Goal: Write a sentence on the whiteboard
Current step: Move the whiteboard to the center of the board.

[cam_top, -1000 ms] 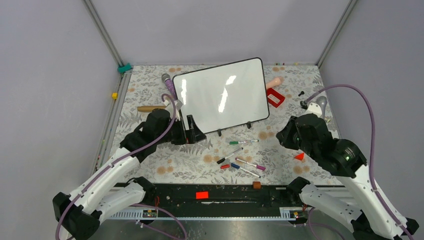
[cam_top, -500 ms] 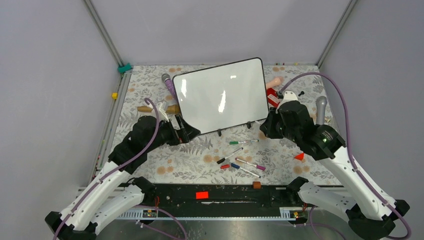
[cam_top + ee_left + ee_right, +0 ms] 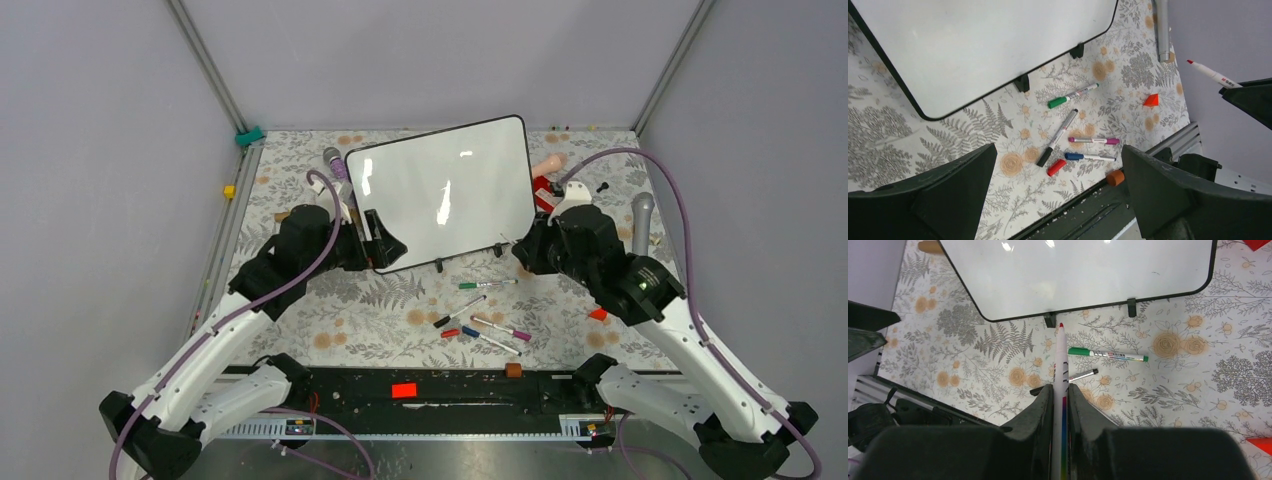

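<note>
I see the whiteboard (image 3: 440, 190) lying just beyond both arms, my left gripper (image 3: 1058, 150) spread wide by its near left corner, my right gripper (image 3: 1061, 390) pinching a red-tipped marker (image 3: 1060, 355) off its near edge.

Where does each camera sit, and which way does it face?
Top external: above and behind, looking down on left arm, right arm and whiteboard.
Left wrist: looks down at the whiteboard's near edge past the open left gripper.
Right wrist: looks down along the red-tipped marker in the right gripper.
Wrist views share the green marker.
</note>
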Controlling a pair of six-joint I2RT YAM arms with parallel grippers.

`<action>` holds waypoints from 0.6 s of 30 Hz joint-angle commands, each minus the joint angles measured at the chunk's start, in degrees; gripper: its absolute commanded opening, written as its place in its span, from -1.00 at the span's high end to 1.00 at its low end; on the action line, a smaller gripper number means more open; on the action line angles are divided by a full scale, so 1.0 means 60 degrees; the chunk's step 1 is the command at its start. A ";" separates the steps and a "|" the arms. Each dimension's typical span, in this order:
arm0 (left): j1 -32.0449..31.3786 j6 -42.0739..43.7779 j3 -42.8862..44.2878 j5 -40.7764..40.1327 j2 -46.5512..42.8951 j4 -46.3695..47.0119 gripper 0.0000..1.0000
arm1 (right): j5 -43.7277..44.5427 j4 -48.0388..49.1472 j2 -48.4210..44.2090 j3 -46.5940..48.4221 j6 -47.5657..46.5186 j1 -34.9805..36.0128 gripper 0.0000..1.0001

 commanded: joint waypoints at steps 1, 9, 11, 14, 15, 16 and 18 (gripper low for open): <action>0.0304 0.0816 0.0822 0.0229 0.0320 0.0350 -0.96 | 0.0483 0.0290 0.0440 0.0678 0.0221 0.0046 1.00; 0.1566 -0.0292 -0.0182 0.1995 0.0097 0.1696 -0.96 | 0.0445 0.0292 0.1661 0.1674 0.0183 0.0049 1.00; 0.1815 -0.0377 -0.0479 0.2310 -0.0068 0.1915 -0.96 | 0.0301 0.0279 0.2041 0.1971 0.0280 0.0045 1.00; 0.2157 -0.0267 -0.0803 0.2672 -0.0260 0.2134 -0.96 | 0.0066 0.0293 0.2679 0.2408 0.0252 0.0058 1.00; 0.2233 -0.0192 -0.0928 0.2724 -0.0315 0.2228 -0.96 | 0.0029 0.0295 0.2846 0.2534 0.0226 0.0050 1.00; 0.2312 -0.0171 -0.1046 0.2743 -0.0350 0.2286 -0.97 | -0.0036 0.0262 0.3015 0.2780 0.0178 0.0051 1.00; 0.2565 -0.0329 -0.1175 0.2854 -0.0357 0.2370 -0.97 | -0.0190 0.0215 0.3279 0.3188 0.0108 0.0057 1.00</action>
